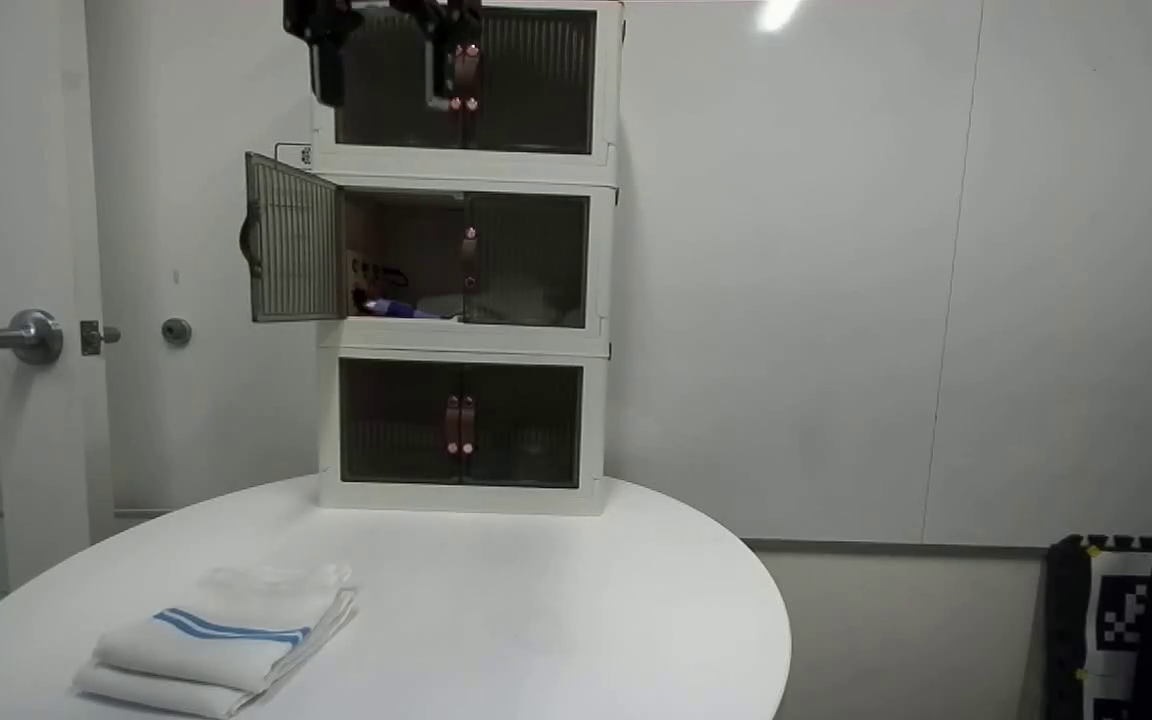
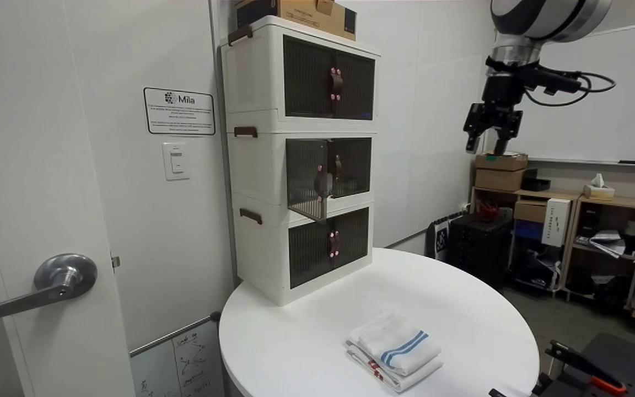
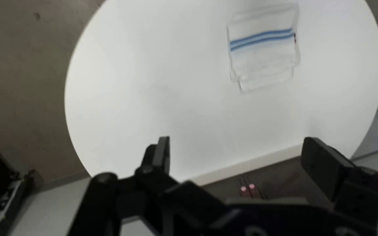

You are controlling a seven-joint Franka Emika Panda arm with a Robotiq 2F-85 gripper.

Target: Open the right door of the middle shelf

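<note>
The white middle shelf (image 1: 599,265) sits between an upper and a lower shelf. Its right door (image 1: 536,262) is dark ribbed glass and is shut, with a brown strap handle (image 1: 470,258) at its inner edge. The right door also shows in an exterior view (image 2: 355,165), partly behind the left door (image 2: 303,173). The left door (image 1: 296,240) stands swung open. My gripper (image 1: 384,100) is open and empty, high in front of the shelves. It is apart from them in an exterior view (image 2: 485,150). The wrist view shows its spread fingers (image 3: 236,141) over the table.
A folded white towel with blue stripes (image 1: 206,640) lies on the round white table (image 1: 536,600). A purple item (image 1: 396,309) lies inside the middle shelf's left side. Upper shelf (image 2: 251,77) and lower shelf (image 2: 262,259) have shut doors. A cardboard box (image 2: 317,16) sits on top.
</note>
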